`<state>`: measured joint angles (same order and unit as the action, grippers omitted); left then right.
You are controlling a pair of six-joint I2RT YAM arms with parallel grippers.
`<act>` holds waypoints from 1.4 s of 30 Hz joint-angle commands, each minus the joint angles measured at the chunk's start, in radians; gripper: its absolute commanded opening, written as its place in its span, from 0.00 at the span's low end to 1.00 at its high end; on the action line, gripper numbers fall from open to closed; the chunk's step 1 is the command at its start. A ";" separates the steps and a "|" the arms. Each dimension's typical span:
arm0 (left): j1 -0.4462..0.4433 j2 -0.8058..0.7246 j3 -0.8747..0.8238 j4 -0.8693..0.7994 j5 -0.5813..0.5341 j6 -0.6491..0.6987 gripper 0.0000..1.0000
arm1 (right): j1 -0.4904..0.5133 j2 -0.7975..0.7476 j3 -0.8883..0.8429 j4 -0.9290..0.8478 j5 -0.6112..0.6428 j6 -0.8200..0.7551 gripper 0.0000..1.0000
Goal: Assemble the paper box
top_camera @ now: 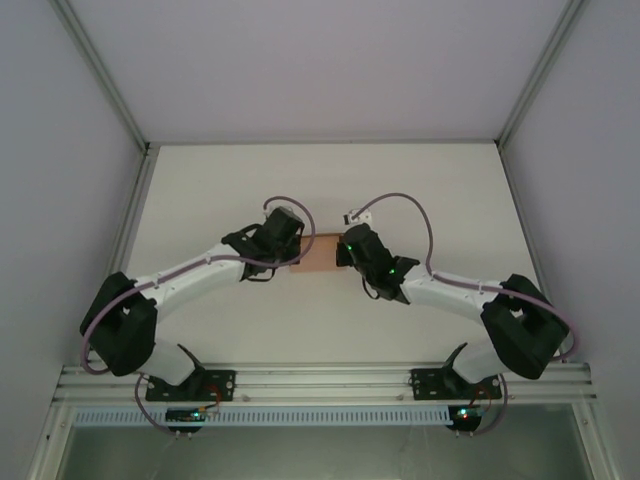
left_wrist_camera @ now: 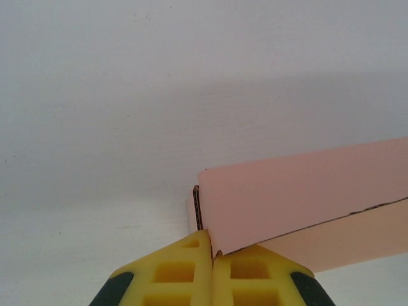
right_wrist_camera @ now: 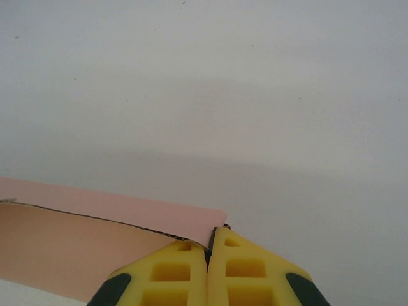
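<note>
Left hand [left_wrist_camera: 212, 247], yellow fingers pressed together, pinches the left end of the paper box [left_wrist_camera: 299, 197]; the right hand [right_wrist_camera: 208, 245] likewise pinches its right end. The box is salmon-pink card, one panel folded over another, spanning between them over the desk [top_camera: 400, 190]. Step, as judged: folding up a wall. The next move calls for both hands creasing together without tearing.

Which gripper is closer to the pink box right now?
Neither, it's a tie: the left gripper is shut on the box at its left end, the right gripper on its right end.
</note>
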<state>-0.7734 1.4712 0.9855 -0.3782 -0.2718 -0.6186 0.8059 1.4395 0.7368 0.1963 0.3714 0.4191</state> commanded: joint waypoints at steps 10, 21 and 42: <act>-0.018 0.054 -0.112 -0.117 0.116 0.042 0.00 | -0.026 -0.049 -0.086 -0.091 -0.285 -0.026 0.24; -0.019 0.046 -0.101 -0.111 0.130 0.090 0.00 | -0.224 -0.177 0.045 -0.124 -0.463 -0.017 0.81; -0.018 -0.042 -0.033 -0.169 0.179 0.193 0.31 | -0.340 0.078 -0.007 -0.101 -0.603 0.165 0.82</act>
<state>-0.7795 1.4387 0.9546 -0.3622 -0.2096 -0.4751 0.4644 1.4929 0.7765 0.0757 -0.2188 0.5392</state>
